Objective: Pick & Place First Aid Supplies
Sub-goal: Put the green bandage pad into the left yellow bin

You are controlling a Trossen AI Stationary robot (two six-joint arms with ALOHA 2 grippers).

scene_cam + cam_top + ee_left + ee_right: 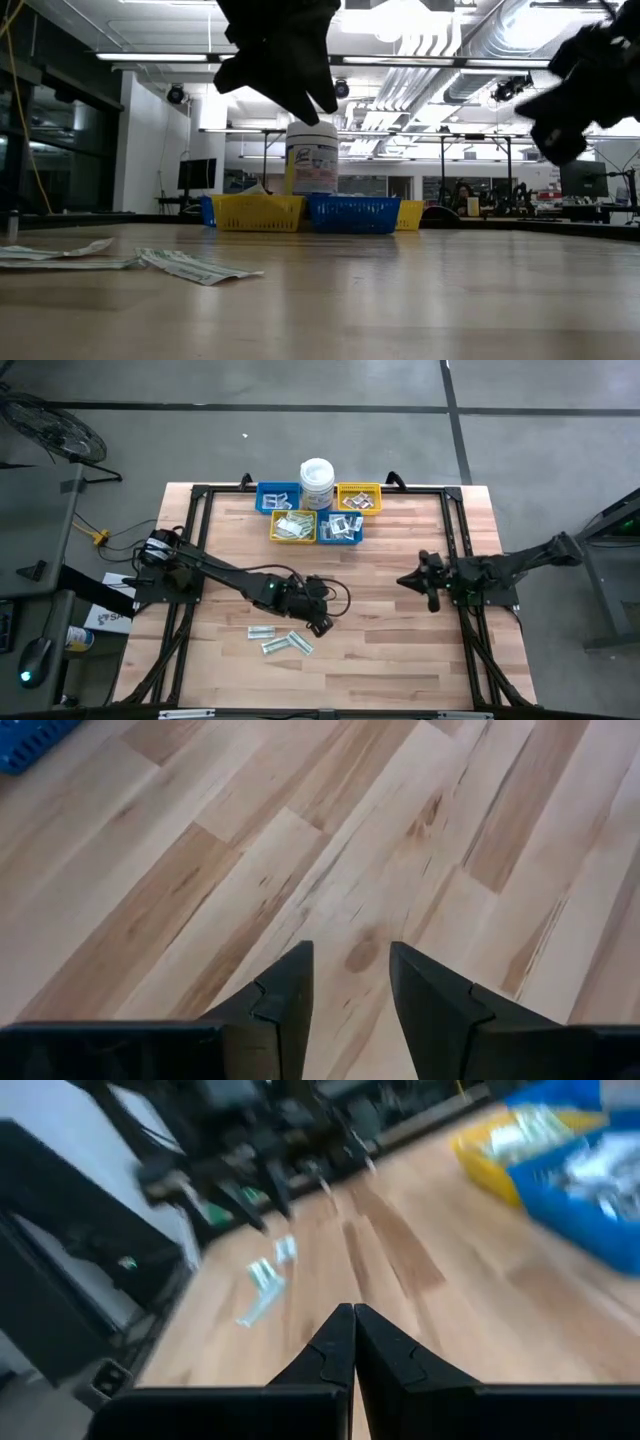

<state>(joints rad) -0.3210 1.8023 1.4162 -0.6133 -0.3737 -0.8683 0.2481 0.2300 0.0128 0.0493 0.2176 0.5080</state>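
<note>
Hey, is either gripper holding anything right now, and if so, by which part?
Nothing is held. The left gripper hangs open over bare table, beside the loose packets. The right gripper is shut on nothing.

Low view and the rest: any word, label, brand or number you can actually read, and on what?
Nothing can be read for certain.
White tub: a printed label with a dark logo, too blurred to read.
Strip packets on the table: faint print, too small.
Packets in the bins: print too small.
Card on the floor left of the table: dark lettering, not legible.
</note>
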